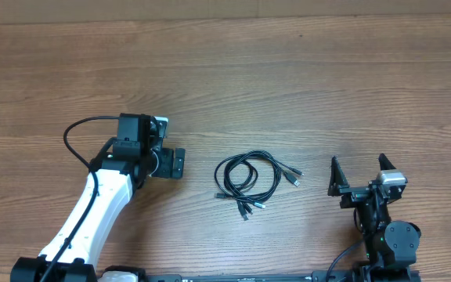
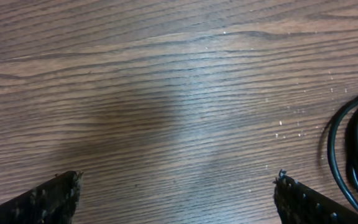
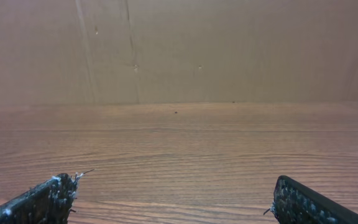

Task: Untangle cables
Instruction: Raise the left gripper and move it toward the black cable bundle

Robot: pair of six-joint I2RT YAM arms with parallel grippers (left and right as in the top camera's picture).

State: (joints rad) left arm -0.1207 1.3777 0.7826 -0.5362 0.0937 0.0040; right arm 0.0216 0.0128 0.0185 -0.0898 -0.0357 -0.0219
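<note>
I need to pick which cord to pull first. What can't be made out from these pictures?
Overhead: the cables are too small to count cords or trace crossings.
Left wrist: only some loops show, cut off by the right edge.
Right wrist: none in view; it faces the table and a wall.

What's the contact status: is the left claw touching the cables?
Apart. The overhead view shows a stretch of bare table between the left claw and the cables, with nothing bridging them.
</note>
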